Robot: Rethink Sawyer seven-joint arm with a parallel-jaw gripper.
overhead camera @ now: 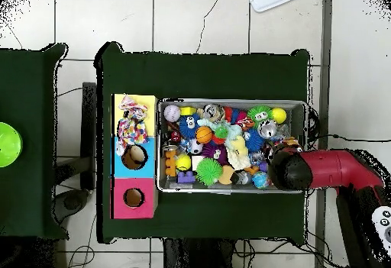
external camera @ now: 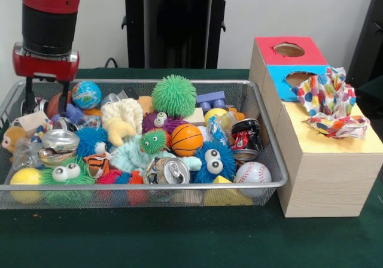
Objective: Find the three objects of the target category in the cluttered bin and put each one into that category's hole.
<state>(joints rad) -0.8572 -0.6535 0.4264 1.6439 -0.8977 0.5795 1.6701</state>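
Note:
The silver wire-mesh bin (external camera: pixel 149 186) is full of toys and also shows in the overhead view (overhead camera: pixel 229 101). Crumpled polka-dot cloths (external camera: pixel 330 103) lie heaped on the yellow end of the pale wooden box (external camera: pixel 326 172), in the overhead view too (overhead camera: pixel 134 120). They cover the yellow-surround hole, which is hidden. No polka-dot cloth shows plainly among the toys. My gripper (external camera: pixel 45 107) reaches down into the bin's left end in the front view, its fingers (external camera: pixel 27 100) spread apart and holding nothing I can see. In the overhead view the arm's head (overhead camera: pixel 289 169) hides it.
The red-surround hole (external camera: pixel 289 49) and blue-surround hole (external camera: pixel 299 76) lie behind the cloths. The bin holds a green spiky ball (external camera: pixel 173 96), a small basketball (external camera: pixel 187 139), a baseball (external camera: pixel 252 173), a globe ball (external camera: pixel 87 94), crushed cans (external camera: pixel 58 142) and a cream plush (external camera: pixel 122 118).

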